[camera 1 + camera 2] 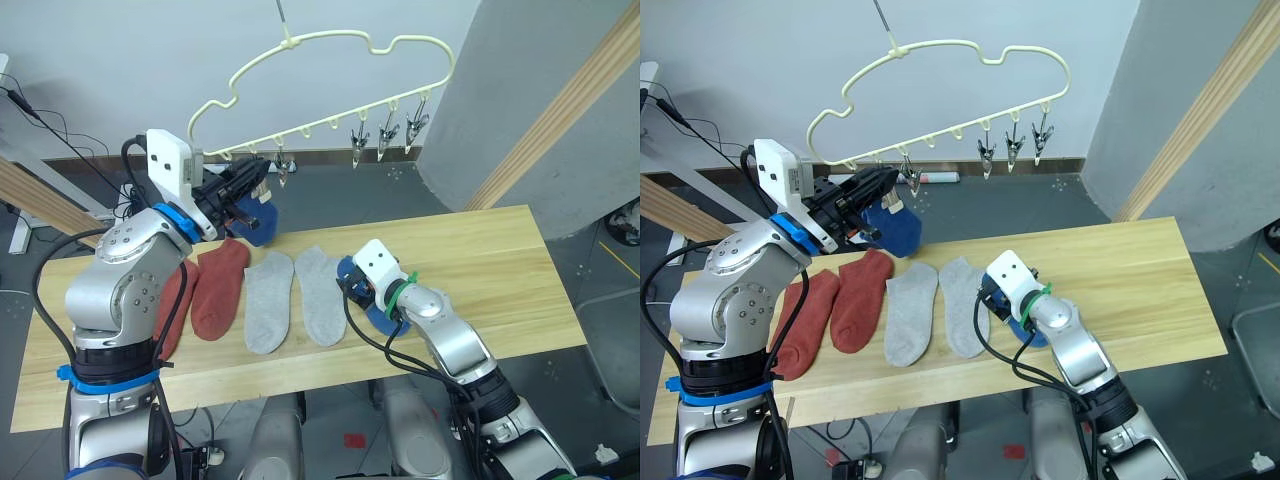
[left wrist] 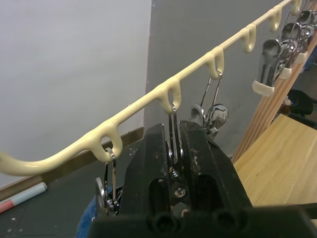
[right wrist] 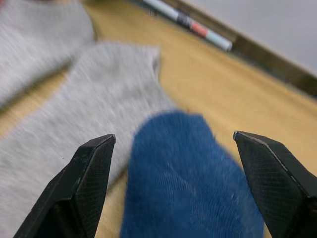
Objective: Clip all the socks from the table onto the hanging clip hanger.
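- Left pincer (image 1: 872, 192) is clenched on a clip (image 2: 173, 144) of the hanger (image 1: 330, 45), seemingly holding it open beside an already hung blue sock (image 1: 895, 230).
- Right pincer (image 3: 173, 168), released, straddles another blue sock (image 3: 193, 183) on the bench (image 1: 500, 270); closing comes next.

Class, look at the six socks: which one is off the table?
The blue sock hanging at the clip hanger by the left claw. The two rust-red socks, two grey socks and the other blue sock lie on the table.
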`<action>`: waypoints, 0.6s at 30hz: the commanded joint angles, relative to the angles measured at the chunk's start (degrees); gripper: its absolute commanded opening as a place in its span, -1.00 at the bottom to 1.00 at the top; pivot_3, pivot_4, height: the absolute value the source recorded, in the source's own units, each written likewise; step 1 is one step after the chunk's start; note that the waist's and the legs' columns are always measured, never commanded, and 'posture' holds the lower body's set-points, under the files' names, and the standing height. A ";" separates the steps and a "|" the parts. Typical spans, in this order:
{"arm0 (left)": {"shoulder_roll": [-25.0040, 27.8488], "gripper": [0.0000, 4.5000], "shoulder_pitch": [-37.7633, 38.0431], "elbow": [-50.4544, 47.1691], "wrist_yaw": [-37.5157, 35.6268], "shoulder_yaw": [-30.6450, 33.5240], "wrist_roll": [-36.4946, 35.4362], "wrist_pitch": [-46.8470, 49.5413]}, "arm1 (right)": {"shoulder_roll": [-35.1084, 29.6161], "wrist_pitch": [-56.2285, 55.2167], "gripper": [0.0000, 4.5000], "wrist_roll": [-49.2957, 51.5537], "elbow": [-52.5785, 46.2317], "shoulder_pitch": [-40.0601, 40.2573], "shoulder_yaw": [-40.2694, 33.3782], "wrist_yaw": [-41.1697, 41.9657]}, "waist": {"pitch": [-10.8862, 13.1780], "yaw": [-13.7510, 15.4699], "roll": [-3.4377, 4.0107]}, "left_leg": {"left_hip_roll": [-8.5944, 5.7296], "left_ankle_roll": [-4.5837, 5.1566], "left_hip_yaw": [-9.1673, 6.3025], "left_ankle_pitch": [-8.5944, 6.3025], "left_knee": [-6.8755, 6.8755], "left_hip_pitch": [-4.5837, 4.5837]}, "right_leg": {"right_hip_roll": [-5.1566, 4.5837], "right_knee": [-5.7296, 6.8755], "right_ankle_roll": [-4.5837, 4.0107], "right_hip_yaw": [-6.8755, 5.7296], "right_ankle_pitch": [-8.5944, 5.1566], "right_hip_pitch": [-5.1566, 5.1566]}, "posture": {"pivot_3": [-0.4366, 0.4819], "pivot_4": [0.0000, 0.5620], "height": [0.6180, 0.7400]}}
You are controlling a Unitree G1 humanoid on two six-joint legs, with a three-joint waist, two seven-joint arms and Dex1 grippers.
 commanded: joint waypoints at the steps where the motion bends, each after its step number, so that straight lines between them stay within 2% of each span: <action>1: 0.83 -0.96 0.80 -1.94 -0.36 0.50 -0.88 0.60 | 0.85 -1.04 0.79 1.06 1.42 0.15 -0.96 -0.01 | 0.00 -0.02 0.00 | 0.00 0.00 0.01 0.00 0.00 0.00 | 0.00 0.00 0.00 0.01 0.00 0.00 | -0.31 0.40 1.00; 4: 0.88 -0.96 0.92 -2.03 -0.35 0.55 -0.93 0.78 | 1.47 -1.05 0.50 1.54 3.82 0.33 -1.58 -0.15 | 0.00 -0.02 0.00 | 0.01 0.00 0.00 0.00 -0.01 0.01 | 0.01 0.01 0.00 0.00 0.00 0.00 | -0.31 0.41 1.00; 13: 1.51 -0.96 0.60 -1.77 -0.73 0.78 -1.73 1.78 | 2.20 -2.14 -0.91 0.96 4.81 0.10 -2.40 -0.61 | -0.02 -0.04 0.00 | 0.03 0.00 0.01 0.00 0.00 0.07 | 0.02 0.04 0.00 0.00 0.00 0.02 | -0.31 0.41 1.00; 14: 1.62 -0.96 0.54 -1.76 -0.70 0.77 -1.95 1.91 | 2.15 -2.57 -1.00 0.91 4.13 -0.13 -2.46 -0.63 | -0.02 -0.04 0.00 | 0.03 0.00 0.01 0.00 0.00 0.06 | 0.02 0.04 0.00 0.00 0.00 0.02 | -0.31 0.41 1.00; 18: 2.03 -0.96 0.15 -2.09 -0.67 1.34 -4.32 4.13 | 2.92 -5.98 -1.00 0.41 -1.59 -2.00 -0.86 -0.49 | -0.02 -0.05 0.00 | 0.02 0.00 0.01 0.00 0.00 0.05 | 0.02 0.03 0.00 0.00 0.00 0.02 | -0.31 0.41 1.00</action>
